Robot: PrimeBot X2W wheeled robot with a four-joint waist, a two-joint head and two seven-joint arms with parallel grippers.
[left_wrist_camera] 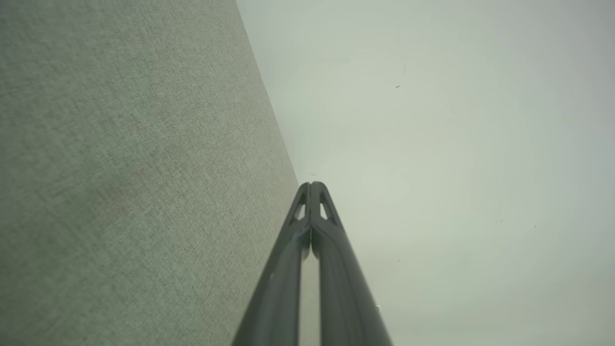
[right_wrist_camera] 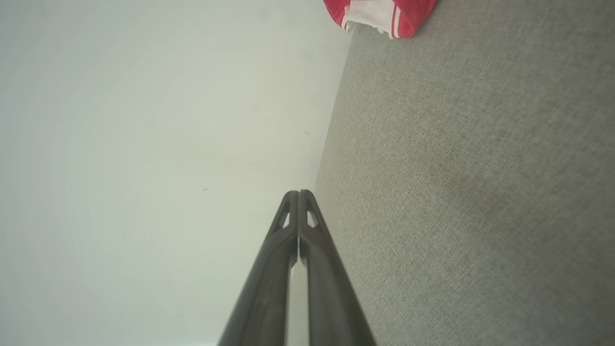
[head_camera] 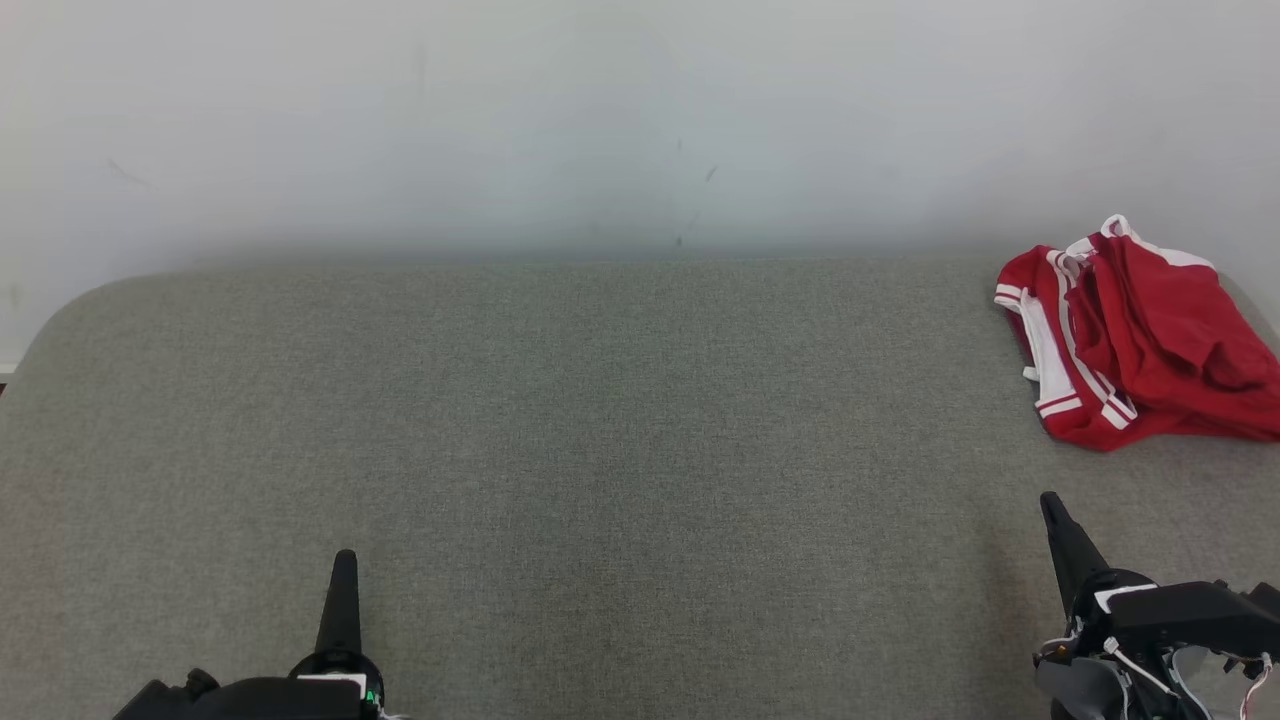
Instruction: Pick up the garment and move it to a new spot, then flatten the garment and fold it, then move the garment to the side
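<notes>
1. Two tools: left gripper (head_camera: 345, 562), right gripper (head_camera: 1050, 503), fingers pressed together, empty.
2. Garment (head_camera: 1140, 340): crumpled heap, far right of grey cushion (head_camera: 600, 420), near its edge.
3. Risk: a shallow pinch could catch one layer only, and the heap could slide off.

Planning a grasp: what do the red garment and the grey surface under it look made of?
The garment: soft thin fabric, probably synthetic jersey; it lies crumpled in loose folds. The grey surface: matte woven-looking upholstery cloth; a fine speckled weave shows.

Grey surface (head_camera: 600, 420), maybe upholstered, crumpled garment (head_camera: 1150, 340)
</notes>
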